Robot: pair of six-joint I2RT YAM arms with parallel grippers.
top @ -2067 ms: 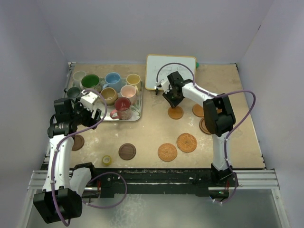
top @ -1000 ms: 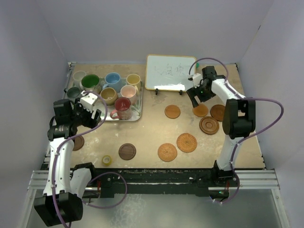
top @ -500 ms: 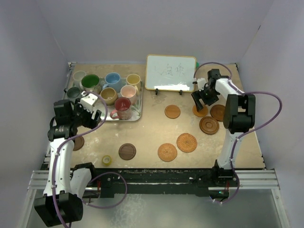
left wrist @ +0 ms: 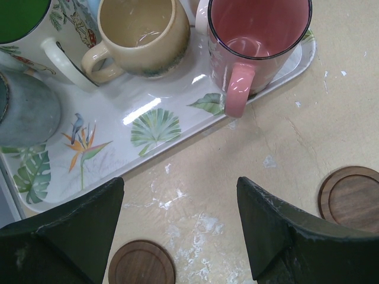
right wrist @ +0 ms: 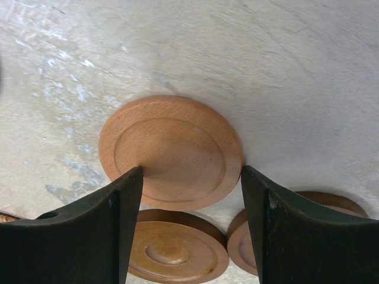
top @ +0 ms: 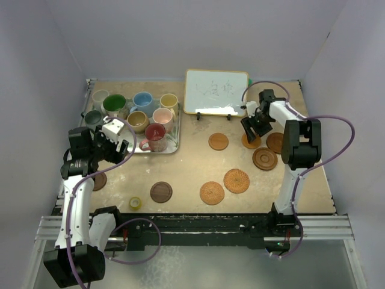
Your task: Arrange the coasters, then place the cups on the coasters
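Note:
Several coasters lie on the right half of the table: a brown wooden one [top: 218,141], a ringed one [top: 264,158], two woven rattan ones [top: 236,180] [top: 212,192] and a dark one [top: 160,191]. My right gripper [top: 254,129] is low over a light wood coaster [right wrist: 172,148]. Its fingers [right wrist: 127,201] stand apart astride that disc's near edge, and the disc lies flat. The cups stand on the leaf tray [top: 171,147], among them a red cup [left wrist: 260,35], a tan cup [left wrist: 139,29] and a grey cup [left wrist: 23,106]. My left gripper [left wrist: 180,180] hovers open and empty just in front of the tray.
A whiteboard [top: 216,91] stands at the back centre. A yellow tape roll [top: 135,203] sits near the front left. Two brown coasters [left wrist: 142,263] [left wrist: 352,198] lie under the left gripper. A ringed coaster [right wrist: 174,248] and another brown one [right wrist: 240,242] crowd the light coaster.
My right gripper left the brown coaster mid-table, swung right to the light wood coaster, staying low, its jaws opening. The left arm has not moved.

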